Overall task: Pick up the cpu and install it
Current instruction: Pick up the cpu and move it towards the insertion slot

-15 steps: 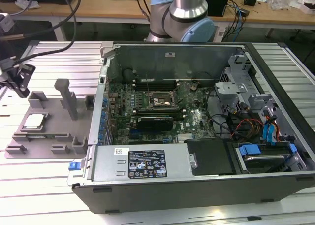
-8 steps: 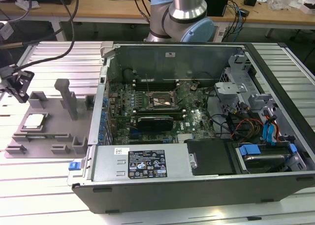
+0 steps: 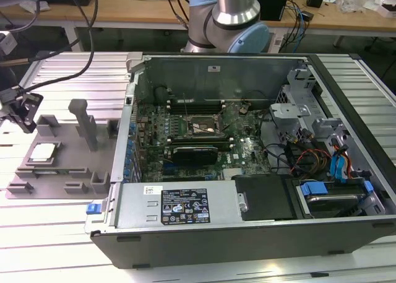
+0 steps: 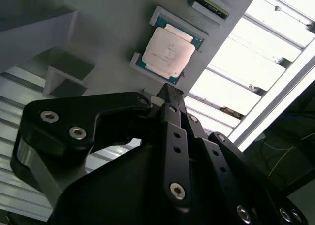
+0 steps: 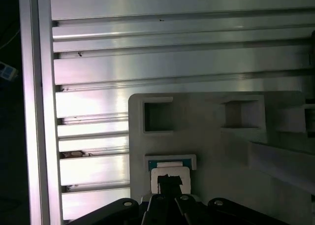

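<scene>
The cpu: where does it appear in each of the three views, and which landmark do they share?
Exterior view: the cpu lies in a recess of the grey fixture, at the exterior view's left.
Second wrist view: the cpu sits just past the gripper.
First wrist view: the gripper partly hides the cpu.
Shared landmark: the grey fixture under it.

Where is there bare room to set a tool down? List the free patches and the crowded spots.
Free: the ribbed table nearer the camera than the grey fixture, beside the computer case; the strip beyond the fixture; the strip at the exterior view's right of the case. Crowded: the fixture, with its blocks, the cpu and the gripper by it; the case's inside.
</scene>
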Available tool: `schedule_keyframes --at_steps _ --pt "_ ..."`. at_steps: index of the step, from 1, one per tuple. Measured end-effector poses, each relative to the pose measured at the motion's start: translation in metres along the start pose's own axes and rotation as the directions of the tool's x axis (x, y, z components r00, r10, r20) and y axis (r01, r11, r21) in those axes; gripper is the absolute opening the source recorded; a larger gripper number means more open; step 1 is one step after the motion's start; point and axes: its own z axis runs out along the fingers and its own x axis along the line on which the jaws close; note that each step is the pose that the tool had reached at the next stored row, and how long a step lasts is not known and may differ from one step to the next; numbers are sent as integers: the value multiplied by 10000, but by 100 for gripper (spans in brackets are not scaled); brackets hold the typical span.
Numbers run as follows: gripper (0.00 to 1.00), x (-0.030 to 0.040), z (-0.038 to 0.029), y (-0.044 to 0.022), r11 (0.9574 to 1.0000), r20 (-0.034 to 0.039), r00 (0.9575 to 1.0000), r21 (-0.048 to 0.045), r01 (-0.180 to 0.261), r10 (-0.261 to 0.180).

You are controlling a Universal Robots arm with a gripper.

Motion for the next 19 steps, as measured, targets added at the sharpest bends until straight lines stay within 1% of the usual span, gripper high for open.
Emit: schedule_keyframes --at_steps 3,5,6,8,10,17,18,19 --pt "11 7 27 -12 10000 -2 10000 1 0 0" --pt "11 8 62 -27 10000 -1 10000 1 0 0" --pt "11 8 82 -35 10000 -19 10000 2 -1 1" --pt "11 9 106 -43 10000 -104 9999 8 -5 5" --pt "11 3 124 -54 10000 -150 9999 12 -7 7" --pt "11 -25 147 -99 10000 -171 9999 14 -8 8" --pt "11 -28 148 -108 10000 -177 9998 15 -8 8" --pt "11 -34 153 -131 10000 -186 9998 15 -8 8"
